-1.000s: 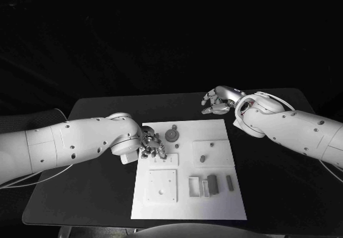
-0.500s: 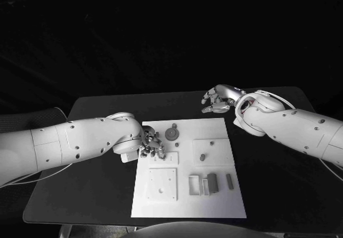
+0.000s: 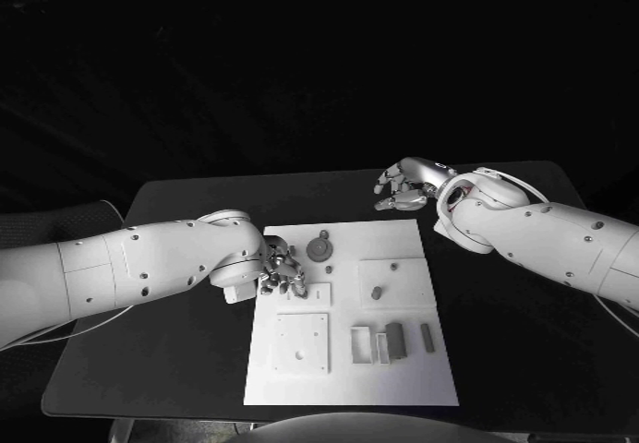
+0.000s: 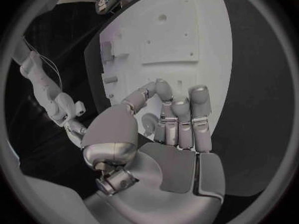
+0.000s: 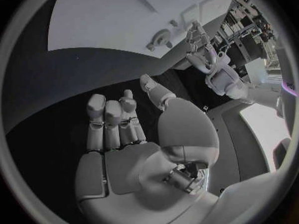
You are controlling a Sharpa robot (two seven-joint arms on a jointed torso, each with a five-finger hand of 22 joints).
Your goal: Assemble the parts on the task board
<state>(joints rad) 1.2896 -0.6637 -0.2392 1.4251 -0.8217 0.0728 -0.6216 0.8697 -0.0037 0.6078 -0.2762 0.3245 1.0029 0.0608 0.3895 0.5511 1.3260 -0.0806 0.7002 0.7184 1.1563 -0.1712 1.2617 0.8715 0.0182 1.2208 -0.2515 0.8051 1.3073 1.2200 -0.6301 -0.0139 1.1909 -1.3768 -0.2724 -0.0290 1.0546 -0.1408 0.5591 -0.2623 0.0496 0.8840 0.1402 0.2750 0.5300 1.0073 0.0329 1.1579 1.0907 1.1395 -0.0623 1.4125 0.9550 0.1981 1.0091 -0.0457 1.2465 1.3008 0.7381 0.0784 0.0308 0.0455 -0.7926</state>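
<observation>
Hovering over the board's [image 3: 349,369] left edge in the head view, the left hand [image 3: 283,275] curls above a small plate; the round part [image 3: 319,249] lies just beyond it, the long parts [image 3: 394,339] toward the robot, lengthwise. The right hand [image 3: 406,185] rests off the board on the counter [image 3: 186,305], farther away.

Left wrist view: left hand [image 4: 165,122] fingers bent together, thumb nearing them; whether they pinch anything, I cannot tell.

Right wrist view: right hand [image 5: 124,129] empty, fingers loosely extended.

the head view looks down from above at the desk [image 3: 186,369] with the board [image 3: 349,374] in the middle. each wrist view sits close behind its own robot hand, left [image 4: 165,129] and right [image 5: 134,144], facing the board [image 4: 187,30], which all views share.
</observation>
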